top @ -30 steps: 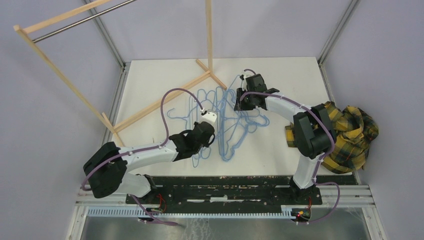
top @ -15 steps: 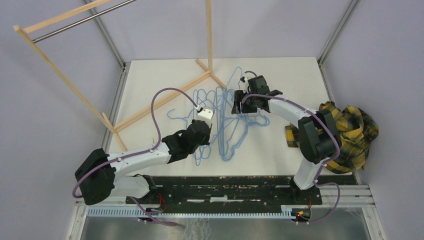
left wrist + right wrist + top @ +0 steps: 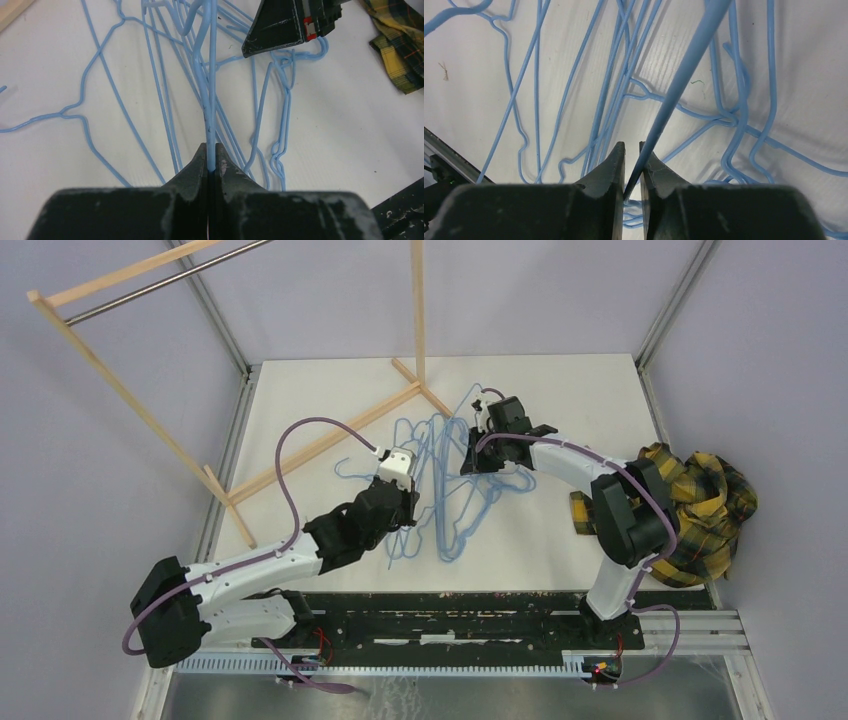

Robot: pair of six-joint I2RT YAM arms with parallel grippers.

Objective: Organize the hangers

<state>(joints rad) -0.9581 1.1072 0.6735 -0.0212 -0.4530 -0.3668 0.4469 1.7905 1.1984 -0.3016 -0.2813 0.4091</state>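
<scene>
Compared with a second ago, the left gripper is higher. Its dark elbow block has swung out toward the near left corner of the table (image 3: 300, 400), and its purple cable (image 3: 300, 440) is arching higher. The right arm has shifted only slightly. The tangle of light-blue hangers (image 3: 452, 502) is still lying in the middle of the table between the two grippers. Most of their long sides are running from the near edge toward the far edge, and one outlying hook (image 3: 345, 468) is pointing left toward the wooden rack (image 3: 320, 445). The left arm is bending sharply at the elbow, out to the left of its base, with its forearm reaching toward the pile. The left gripper (image 3: 211, 151) is clamped tight on one hanger (image 3: 212, 90), whose wire is running straight ahead from the fingertips and rising off the table. The right arm is standing up from its base, bending sharply at the elbow beside a yellow plaid cloth (image 3: 710, 505), with its forearm reaching left. The right gripper (image 3: 632, 150) is pointing down over the pile, its fingers narrowed to a thin slot with a raised blue wire passing through. Whether it is actually pinching that wire cannot be told.
</scene>
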